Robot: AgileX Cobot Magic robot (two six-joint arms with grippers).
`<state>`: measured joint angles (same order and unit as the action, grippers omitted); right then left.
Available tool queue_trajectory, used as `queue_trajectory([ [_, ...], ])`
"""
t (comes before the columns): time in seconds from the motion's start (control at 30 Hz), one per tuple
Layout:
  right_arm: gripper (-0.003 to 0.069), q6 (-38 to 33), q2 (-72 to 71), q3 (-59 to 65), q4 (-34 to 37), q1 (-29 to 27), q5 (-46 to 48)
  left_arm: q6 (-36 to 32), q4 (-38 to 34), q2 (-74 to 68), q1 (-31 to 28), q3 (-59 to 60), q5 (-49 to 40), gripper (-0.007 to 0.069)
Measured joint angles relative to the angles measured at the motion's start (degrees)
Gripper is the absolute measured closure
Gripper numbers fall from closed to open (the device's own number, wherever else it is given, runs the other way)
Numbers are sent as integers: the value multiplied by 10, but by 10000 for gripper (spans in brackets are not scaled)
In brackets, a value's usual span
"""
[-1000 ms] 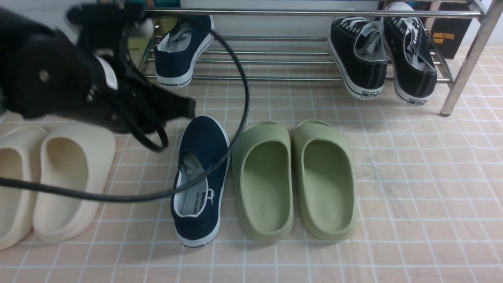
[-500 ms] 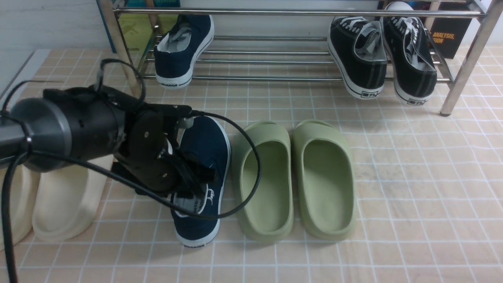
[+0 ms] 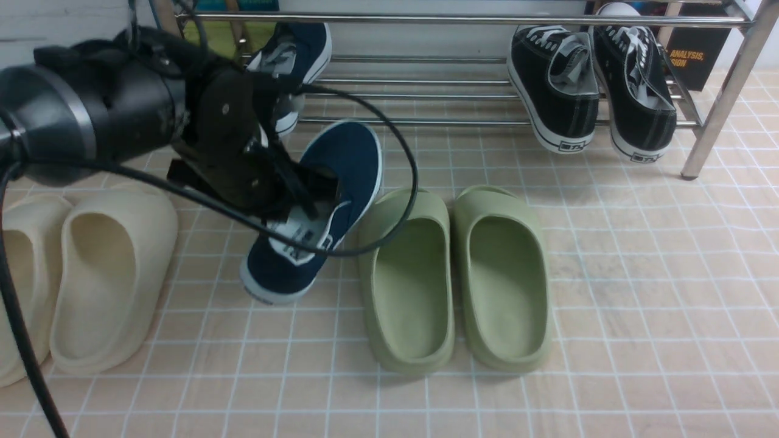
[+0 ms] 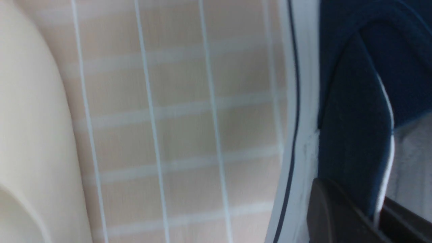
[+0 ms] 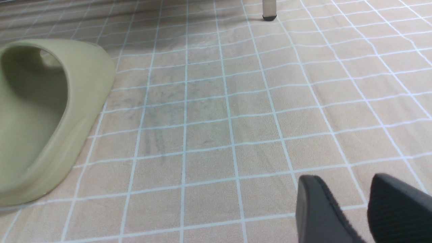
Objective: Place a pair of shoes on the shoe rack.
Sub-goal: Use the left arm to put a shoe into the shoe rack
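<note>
One navy shoe [image 3: 341,158] of the pair of shoes hangs tilted above the tiled floor, toe toward the shoe rack [image 3: 462,19]. My left gripper [image 3: 313,198] is shut on its side wall at the opening. In the left wrist view the dark fingers [image 4: 337,216] pinch the navy canvas wall [image 4: 351,118] from both sides at the left gripper [image 4: 376,216]. The other navy shoe [image 3: 307,45] rests on the rack's lower bars at the left, partly hidden by my left arm. My right gripper [image 5: 352,202] hovers open over bare tiles, holding nothing.
Two black lace-up sneakers [image 3: 557,85] [image 3: 639,91] lean on the rack's right end. Green slides [image 3: 408,280] [image 3: 505,274] lie just right of the lifted shoe. Cream slides [image 3: 103,274] lie left. A black cable [image 3: 401,152] loops around the held shoe. A chrome rack leg [image 3: 724,97] stands far right.
My left gripper came down on the navy shoe on the floor, shut on its side and lifted it off the tiles toward the rack, with the heel swinging left.
</note>
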<state>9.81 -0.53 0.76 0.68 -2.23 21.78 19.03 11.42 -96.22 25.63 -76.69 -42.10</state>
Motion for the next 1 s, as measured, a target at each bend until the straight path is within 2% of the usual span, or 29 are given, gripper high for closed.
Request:
queue_trajectory([
  [0.17, 420, 0, 0, 0, 0, 0, 0, -4, -5, -52, 0, -110, 0, 596],
  [0.53, 420, 0, 0, 0, 0, 0, 0, -3, 6, -274, -1, -389, -37, 592],
  [0.7, 420, 0, 0, 0, 0, 0, 0, 47, 14, -349, -19, -507, -29, 591],
  [1.0, 420, 0, 0, 0, 0, 0, 0, 43, -20, -389, -47, -546, -4, 557],
])
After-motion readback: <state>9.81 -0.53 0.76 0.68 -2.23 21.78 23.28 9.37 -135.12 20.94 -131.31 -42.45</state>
